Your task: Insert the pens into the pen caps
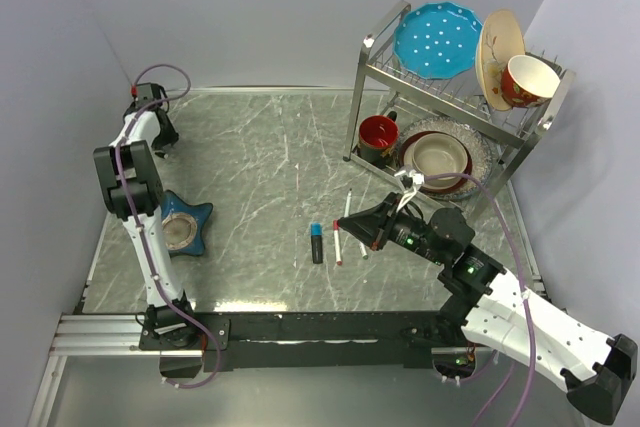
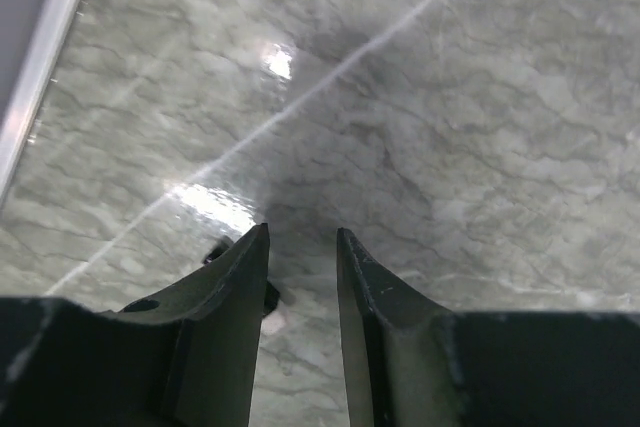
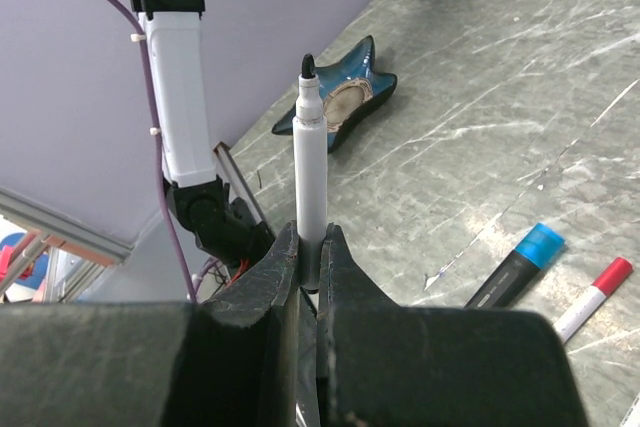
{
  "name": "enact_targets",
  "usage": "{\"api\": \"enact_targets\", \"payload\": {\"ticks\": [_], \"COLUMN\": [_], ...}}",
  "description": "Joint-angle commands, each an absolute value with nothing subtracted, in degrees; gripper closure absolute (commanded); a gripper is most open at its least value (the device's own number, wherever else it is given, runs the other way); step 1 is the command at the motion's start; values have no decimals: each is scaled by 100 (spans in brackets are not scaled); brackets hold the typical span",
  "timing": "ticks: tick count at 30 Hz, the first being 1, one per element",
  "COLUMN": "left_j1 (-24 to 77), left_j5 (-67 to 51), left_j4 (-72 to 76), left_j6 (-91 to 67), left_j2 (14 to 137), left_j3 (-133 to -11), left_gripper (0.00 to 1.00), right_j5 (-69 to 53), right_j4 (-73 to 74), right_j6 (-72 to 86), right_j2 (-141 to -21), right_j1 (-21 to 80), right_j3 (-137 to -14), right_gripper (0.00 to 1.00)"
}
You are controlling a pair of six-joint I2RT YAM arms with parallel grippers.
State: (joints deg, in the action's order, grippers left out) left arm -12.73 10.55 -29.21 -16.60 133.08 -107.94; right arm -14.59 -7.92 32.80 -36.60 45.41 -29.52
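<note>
My right gripper point(image 3: 312, 247) is shut on a thin white pen with a black tip point(image 3: 309, 157), which sticks out of the jaws. In the top view this gripper point(image 1: 372, 227) hovers just right of the pens lying mid-table. Those are a thick black marker with a blue tip point(image 1: 317, 244), a white pen with a red tip point(image 1: 337, 242) and another thin white pen point(image 1: 347, 209). My left gripper point(image 1: 163, 140) is low at the far left back. Its jaws point(image 2: 302, 247) stand apart over bare marble. A small black piece point(image 2: 270, 295), possibly a pen cap, peeks from behind the left finger.
A blue star-shaped dish point(image 1: 183, 227) lies beside the left arm. At the back right stands a wire dish rack point(image 1: 455, 97) with plates and bowls, and a red mug point(image 1: 378, 137) sits at its foot. A metal rail runs along the near edge point(image 1: 300, 327).
</note>
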Motion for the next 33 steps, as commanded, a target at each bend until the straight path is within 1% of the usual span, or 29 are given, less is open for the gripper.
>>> {"api": "enact_targets", "payload": {"ticks": [1,8,18,23,33], "left_j1": [-1380,-1389,-1389,-1389,-1380], "left_j5": [1195,1511,1450,1240,1222], "left_j4": [-3006,-3076,-3173,-3111,-3340], "left_j6": [-1512,-1564,-1494,-1345,-1126], "left_j2": [13403,13158,12639,12349,12191], "left_j3": [-11074,-10697,-10046,-9730,-9589], "left_gripper": [62,61,60,55,46], "right_j5": [-1406,-1424,-1362,-1433,-1468], "right_j4": [-861,-905,-782,-835,-861], "right_j6": [3146,3182,3147,3182,3182], "right_j2": [-3560,-3490,-3226,-3208,-3147], "right_j1": [4570,4570,4570,4570,4570], "right_j3": [-2953,-2944,-2909,-2874,-2830], "right_gripper": [100,100,100,100,100]}}
